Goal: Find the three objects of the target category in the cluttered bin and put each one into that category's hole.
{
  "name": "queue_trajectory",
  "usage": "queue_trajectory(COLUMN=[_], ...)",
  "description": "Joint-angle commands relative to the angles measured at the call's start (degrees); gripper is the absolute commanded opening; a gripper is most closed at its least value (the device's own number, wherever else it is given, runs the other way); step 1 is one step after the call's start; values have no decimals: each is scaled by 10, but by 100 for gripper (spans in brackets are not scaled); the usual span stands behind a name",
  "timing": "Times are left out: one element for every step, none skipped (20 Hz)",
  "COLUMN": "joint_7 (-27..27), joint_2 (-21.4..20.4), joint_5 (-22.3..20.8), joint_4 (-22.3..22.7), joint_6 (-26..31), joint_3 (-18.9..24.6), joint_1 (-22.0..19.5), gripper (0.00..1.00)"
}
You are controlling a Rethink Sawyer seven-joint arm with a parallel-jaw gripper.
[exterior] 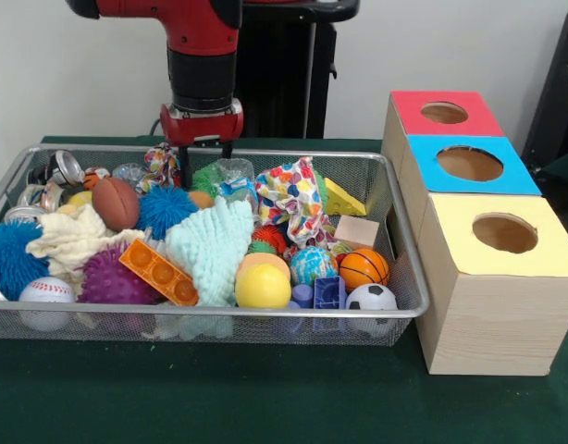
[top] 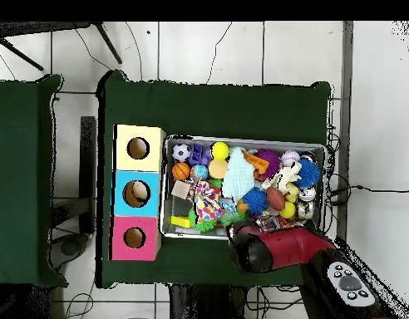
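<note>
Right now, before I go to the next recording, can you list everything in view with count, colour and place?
wire bin: one, silver mesh, on the green table
sorting boxes: three in a row beside the bin, each with a round hole; red top, blue top, yellow top
spiky balls: blue, blue, purple, in the bin
sports balls: football, baseball, basketball, soccer ball
yellow ball: one, front of the bin
orange block: one, with round studs
mint cloth: one, middle
patterned cloths: two, multicoloured
cans: several, silver, back corner
arm: one, red and black, above the bin's back edge
pincer: one, dark, open, down in the clutter
</note>
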Motion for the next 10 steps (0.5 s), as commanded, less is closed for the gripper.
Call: queue_trajectory(joint_7=[-13,-17,-22,-55,-67,-88,-98,-115,-121,-131], joint_2=[24,19,14,12,3,-17,-28,-46,-54,-68], joint_5=[-57,-53,-51,-32,-24,-6,2,15,19,29], joint_4=[-41,-38,-35,-53,-50,-44,-39,-33,-30,-28], joint_6=[-21,-12,-6,34,49,80,95,120,131,150], joint_3=[39,46,54,84,95,113,122,137,144,152], joint_1=[7,-1,-7,-36,-45,-56,-63,-72,-76,-81], gripper=[100,100,100,100,100,100,100,100,100,100])
